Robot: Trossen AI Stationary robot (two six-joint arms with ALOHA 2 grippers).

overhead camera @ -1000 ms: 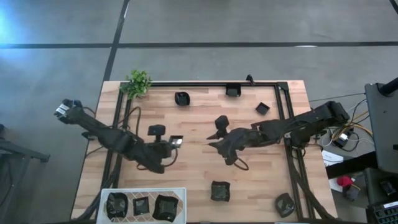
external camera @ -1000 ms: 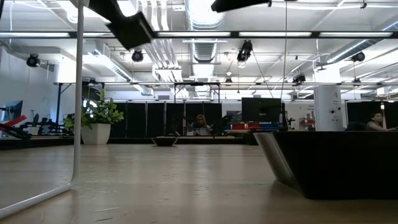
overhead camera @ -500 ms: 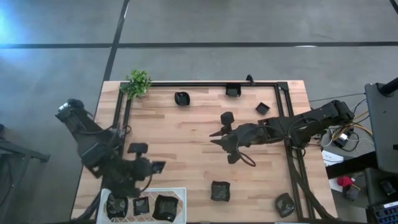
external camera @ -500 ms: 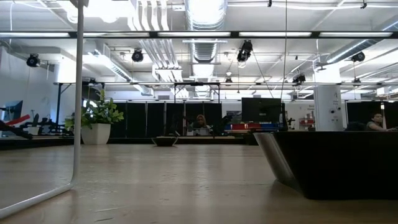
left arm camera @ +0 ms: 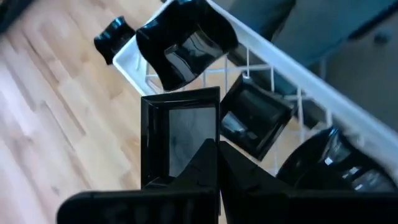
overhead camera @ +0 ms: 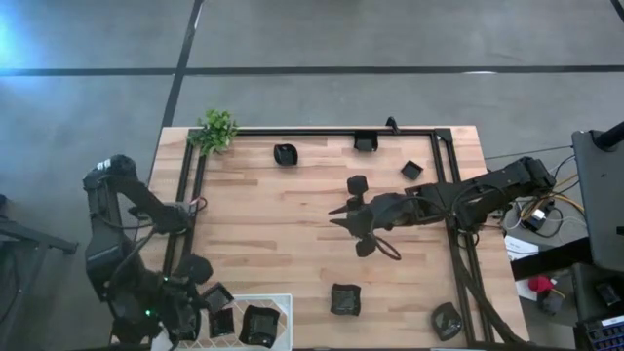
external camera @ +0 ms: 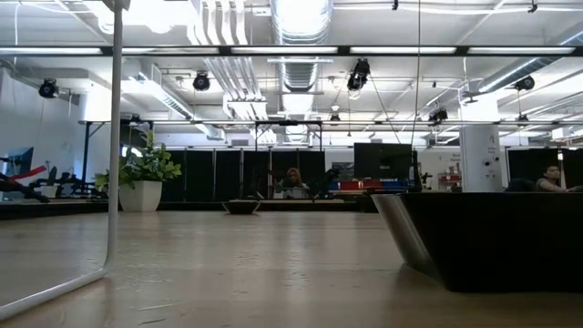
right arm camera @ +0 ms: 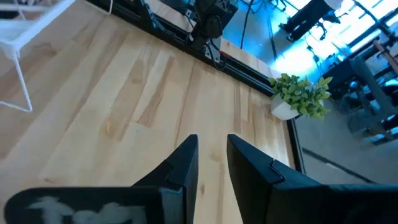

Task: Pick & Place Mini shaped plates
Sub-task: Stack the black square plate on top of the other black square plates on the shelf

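My left gripper (overhead camera: pixel 207 292) hangs over the white wire basket (overhead camera: pixel 283 300) at the table's near left corner, shut on a square mini plate (left arm camera: pixel 180 134). Three other plates lie in the basket: a petal-edged one (left arm camera: pixel 186 43), a square one (left arm camera: pixel 252 118) and a round one (left arm camera: pixel 329 162). My right gripper (overhead camera: pixel 336 216) hovers over the middle of the table. Its fingers (right arm camera: pixel 183 168) stand a little apart with nothing between them. More plates rest on the wood at the far side (overhead camera: pixel 285 154), (overhead camera: pixel 365 142), (overhead camera: pixel 411 171) and the near side (overhead camera: pixel 343 299), (overhead camera: pixel 447 320). My left gripper pinches the square plate's rim near one corner (left arm camera: pixel 208 152) between its two shut fingers. The fingers slant down from above. The plate is lifted clear and tilted, its hollow side turned toward the wrist, over the basket's rim.
A small green plant (overhead camera: pixel 216 130) stands at the far left corner. A black frame (overhead camera: pixel 322 132) runs along the table's far edge and down both sides. In the low view a dark plate (external camera: pixel 492 241) fills the right and a basket wire (external camera: pixel 111 164) rises at the left.
My left gripper has swung from the middle of the table toward its near left corner, rising and turning, and has carried the square plate over the basket. My right gripper has stayed over the middle and rolled a little.
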